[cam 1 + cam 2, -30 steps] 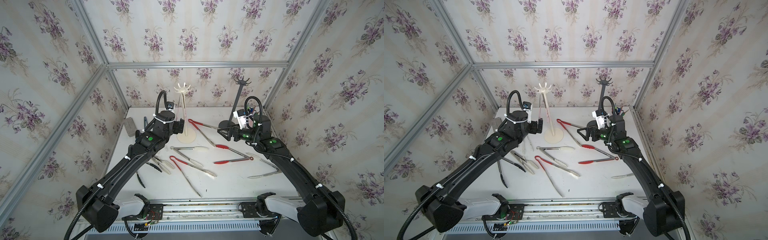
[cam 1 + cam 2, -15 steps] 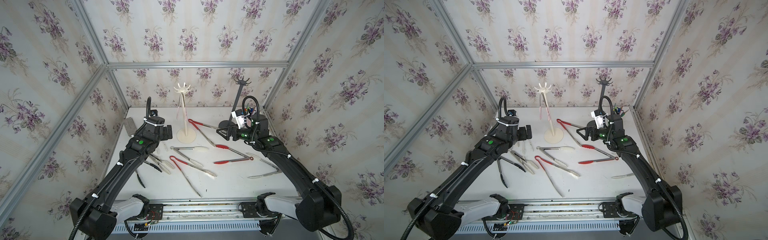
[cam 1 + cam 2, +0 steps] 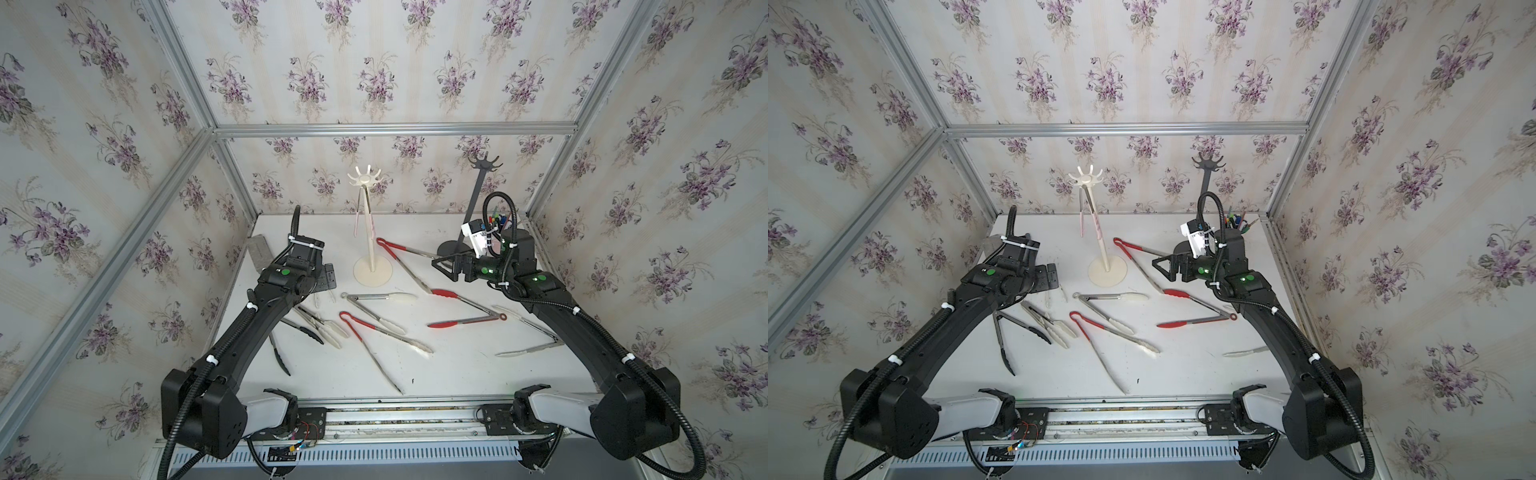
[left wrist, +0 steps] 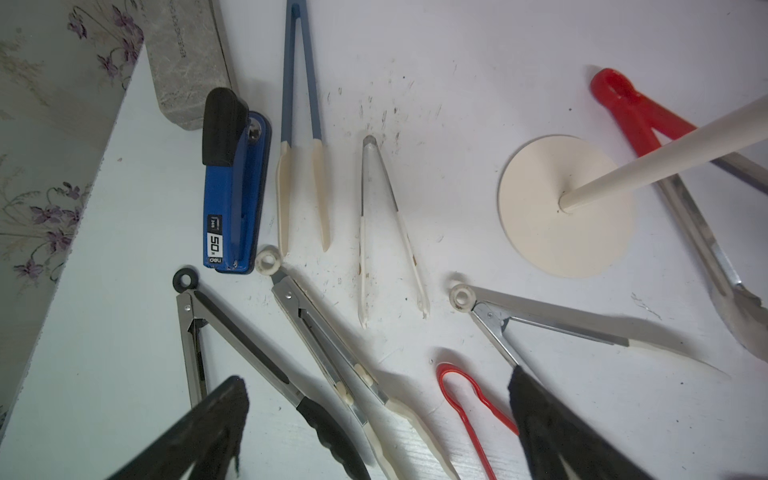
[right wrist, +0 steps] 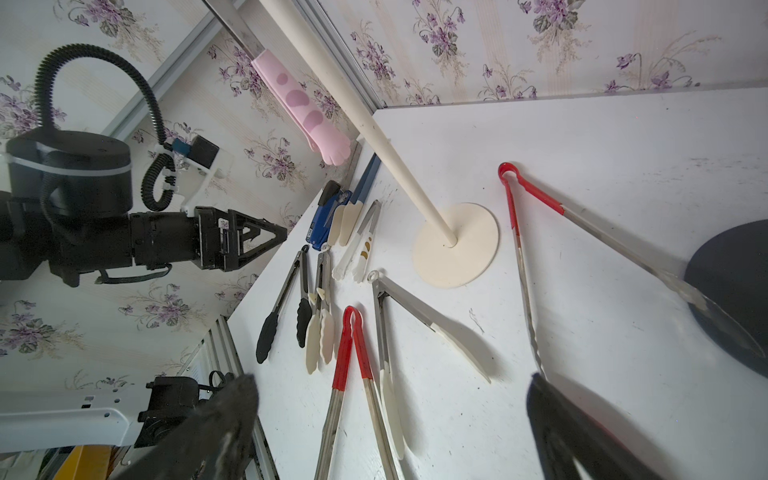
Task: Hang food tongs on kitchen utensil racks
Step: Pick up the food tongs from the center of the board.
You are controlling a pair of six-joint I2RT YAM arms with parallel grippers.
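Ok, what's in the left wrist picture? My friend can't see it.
Many tongs lie flat on a white table under the open left pincer, which holds nothing. A blue stapler sits beside blue tongs with cream tips, and a cream rack stands on its round base nearby.

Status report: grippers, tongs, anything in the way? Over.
Left gripper open, empty. Right gripper open, empty. Pink tongs hang on cream rack; other tongs lie on table. Stapler among them.

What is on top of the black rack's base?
One steel tip of the long red-handled tongs rests across the black rack's base. The remainder is cut off in the right wrist view and partly hidden by the right arm in both top views.
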